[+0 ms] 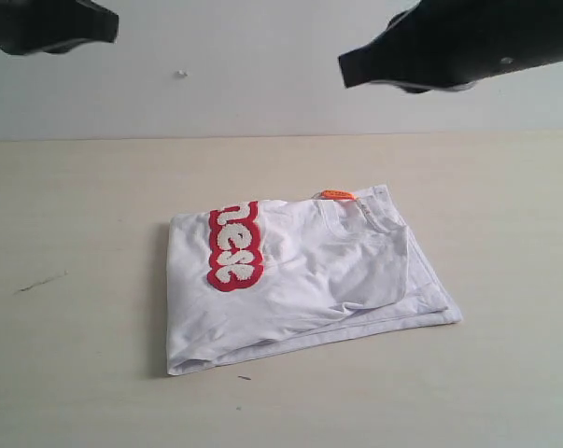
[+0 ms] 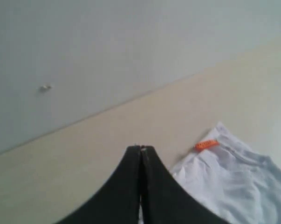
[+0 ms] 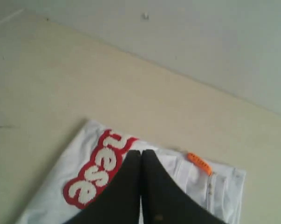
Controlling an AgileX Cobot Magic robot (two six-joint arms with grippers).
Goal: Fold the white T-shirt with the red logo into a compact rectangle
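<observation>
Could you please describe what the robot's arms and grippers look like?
The left gripper and right gripper are matte black, each with two smooth jaws tapering to narrow tips. The arms appear as dark, rounded, blurred shapes. No cables or markings show.

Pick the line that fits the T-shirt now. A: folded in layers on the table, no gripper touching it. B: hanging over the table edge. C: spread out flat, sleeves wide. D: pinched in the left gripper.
A: the white T-shirt lies in stacked layers on the table, red logo partly showing, while the left gripper and right gripper hang shut above it.
</observation>
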